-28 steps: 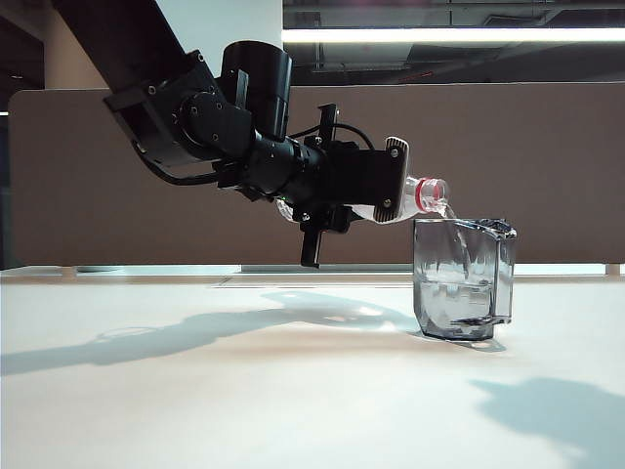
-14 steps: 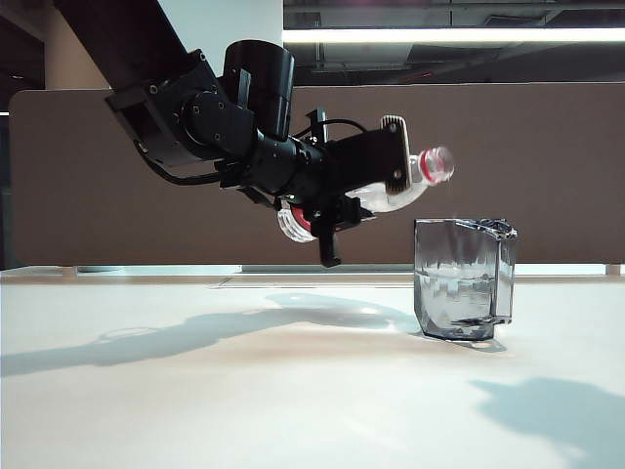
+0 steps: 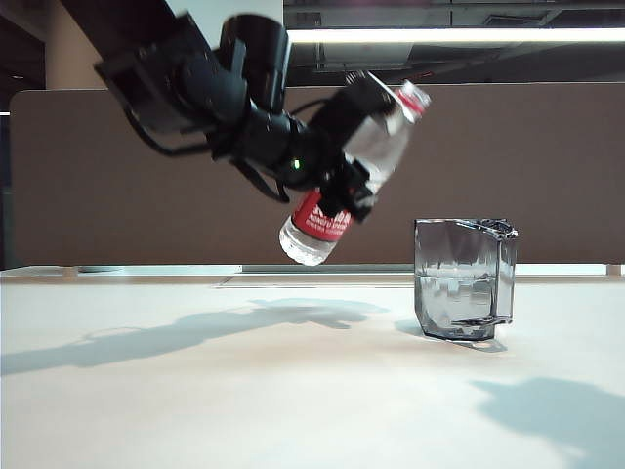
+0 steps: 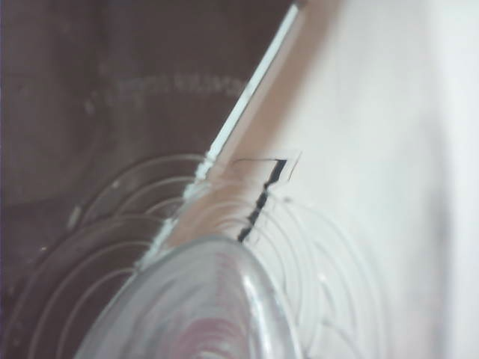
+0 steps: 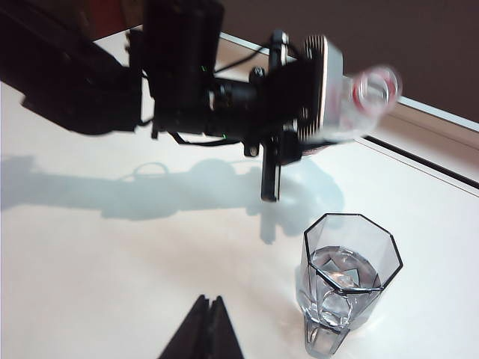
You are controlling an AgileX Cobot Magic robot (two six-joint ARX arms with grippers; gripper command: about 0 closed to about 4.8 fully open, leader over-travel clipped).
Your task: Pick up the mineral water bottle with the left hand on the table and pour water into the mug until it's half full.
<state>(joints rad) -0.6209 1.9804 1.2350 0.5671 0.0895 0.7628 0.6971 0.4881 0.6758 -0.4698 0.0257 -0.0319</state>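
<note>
On the table point(image 3: 195, 391), mug point(image 3: 464, 278) part-filled with water, left gripper point(image 3: 356, 147) gripping tilted bottle point(image 3: 347, 186)

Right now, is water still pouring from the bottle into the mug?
No, the bottle is tipped neck-up in the left claw, clear of the mug.

A lab or office: white table point(image 3: 195, 391), brown partition point(image 3: 547, 166), exposed ceiling with strip light point(image 3: 449, 35).

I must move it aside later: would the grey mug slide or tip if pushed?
The mug is taller than wide with water inside, so pushed low it probably slides, pushed high it could tip. Its faceted walls look like glass, likely fragile. A push high at the rim may spill.
</note>
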